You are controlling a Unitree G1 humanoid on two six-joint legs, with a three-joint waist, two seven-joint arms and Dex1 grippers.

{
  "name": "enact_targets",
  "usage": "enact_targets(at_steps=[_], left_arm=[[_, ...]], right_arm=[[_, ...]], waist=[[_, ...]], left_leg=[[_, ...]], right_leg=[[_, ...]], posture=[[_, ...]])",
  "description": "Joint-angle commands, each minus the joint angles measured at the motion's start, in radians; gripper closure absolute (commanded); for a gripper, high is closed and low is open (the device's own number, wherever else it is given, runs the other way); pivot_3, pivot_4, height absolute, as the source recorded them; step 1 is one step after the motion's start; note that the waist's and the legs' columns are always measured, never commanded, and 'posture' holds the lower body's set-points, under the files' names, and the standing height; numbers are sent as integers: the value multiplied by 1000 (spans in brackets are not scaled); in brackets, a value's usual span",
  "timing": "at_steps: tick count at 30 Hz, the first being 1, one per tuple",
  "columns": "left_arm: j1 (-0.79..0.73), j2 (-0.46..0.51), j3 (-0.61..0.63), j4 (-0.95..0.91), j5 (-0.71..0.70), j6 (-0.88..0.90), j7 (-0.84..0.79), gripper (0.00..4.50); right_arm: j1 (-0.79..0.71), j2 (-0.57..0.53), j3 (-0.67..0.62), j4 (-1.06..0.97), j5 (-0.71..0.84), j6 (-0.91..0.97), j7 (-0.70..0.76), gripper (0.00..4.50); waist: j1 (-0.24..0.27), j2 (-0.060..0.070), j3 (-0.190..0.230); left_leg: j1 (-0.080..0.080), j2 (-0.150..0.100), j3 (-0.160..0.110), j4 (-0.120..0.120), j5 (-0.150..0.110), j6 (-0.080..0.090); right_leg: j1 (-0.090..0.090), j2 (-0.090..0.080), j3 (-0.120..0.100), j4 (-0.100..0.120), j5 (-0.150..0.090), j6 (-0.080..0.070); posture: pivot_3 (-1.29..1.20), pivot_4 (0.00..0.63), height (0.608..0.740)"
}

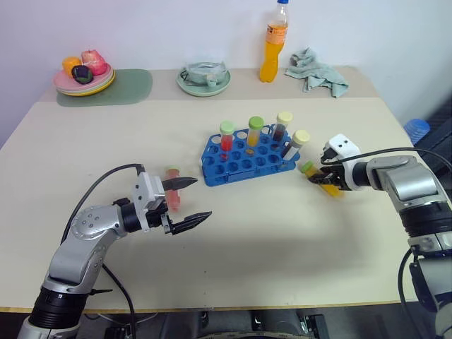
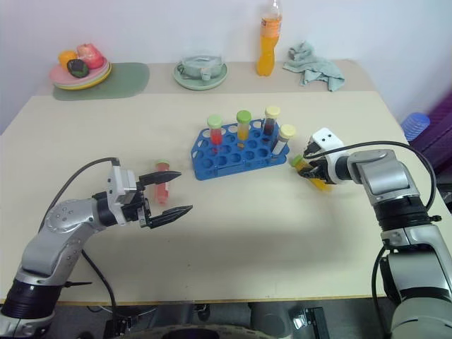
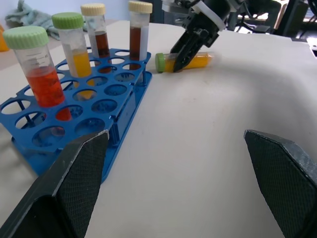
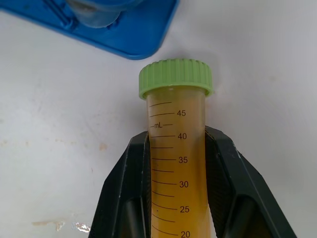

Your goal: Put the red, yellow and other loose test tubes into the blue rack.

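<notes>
- Clearly, the right gripper [image 4: 176, 163] was clamped on the yellow tube [image 4: 176, 148], which lay on the tabletop [image 1: 282, 226] with its green cap [image 4: 175, 77] pointing ahead of the fingers toward the blue rack [image 1: 247, 159].
- The left gripper [image 1: 189, 201] stood wide apart and empty, with a red tube [image 1: 172, 188] lying just beyond it.
- Four capped tubes stood upright in that rack.

We lose the lower end of the green-capped yellow-liquid plastic tube [image 4: 177, 148] past the picture's edge, between the black fingers [image 4: 126, 193] of the right gripper [image 4: 177, 188]. Behind the left gripper [image 1: 185, 203], its upper finger covers part of the red-liquid tube [image 1: 172, 191]. The blue plastic rack [image 4: 124, 29] ahead is cut off.
</notes>
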Motion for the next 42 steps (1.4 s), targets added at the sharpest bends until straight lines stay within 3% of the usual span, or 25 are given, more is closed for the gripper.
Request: enact_targets(at_steps=[1, 10, 14, 17, 20, 27, 35, 42], left_arm=[[-11, 6, 9, -12, -4, -14, -8, 0], [-18, 4, 14, 60, 1, -59, -52, 0], [-11, 0, 14, 100, 8, -95, -75, 0], [-11, -2, 14, 115, 11, -111, -84, 0], [2, 1, 18, 119, 13, -128, -93, 0], [16, 18, 31, 98, 1, -121, -96, 0], [-14, 32, 38, 63, -16, -71, -72, 0], [-45, 34, 41, 54, -24, -31, -51, 0]], right_arm=[[20, -34, -25, -98, 12, 20, 22, 3483], [124, -53, -128, -394, 154, 73, 87, 3483], [118, 208, -304, -548, 366, -76, 23, 3483], [112, 349, -333, -548, 360, -184, -73, 3483], [114, 504, -324, -476, 306, -409, -169, 3483], [153, 731, -312, -233, 207, -801, -293, 3483], [123, 846, -307, 167, 122, -1261, -307, 3483], [39, 860, -330, 423, 121, -1455, -314, 3483]], waist=[[-1, 0, 0], [-2, 0, 0], [-10, 0, 0], [0, 0, 0], [1, -1, 0], [-8, 0, 0], [-19, 1, 1], [-34, 1, 1]], left_leg=[[0, 0, 0, 0, 0, 0], [0, 0, 0, 0, 0, 0], [0, 1, 0, 0, 0, 0], [0, 3, -1, 0, 0, 0], [-1, 1, -1, 2, 0, 0], [0, 0, -1, 2, -1, 1], [0, 0, 0, 2, -1, 0], [1, 0, 0, 2, 0, 0]], right_leg=[[0, 0, 0, 0, 0, 0], [0, 0, 0, 0, 0, 0], [0, 1, 0, 0, 0, 0], [0, 3, 0, 1, 0, 1], [1, 1, -1, 1, 0, 0], [1, -1, -1, 1, 1, 0], [1, 0, -1, 2, 1, 1], [1, 1, -1, 3, 3, 3]], posture=[[0, 150, 740], [0, 150, 740], [0, 150, 740], [0, 150, 740], [0, 150, 740], [0, 150, 740], [0, 150, 740], [0, 150, 740]])
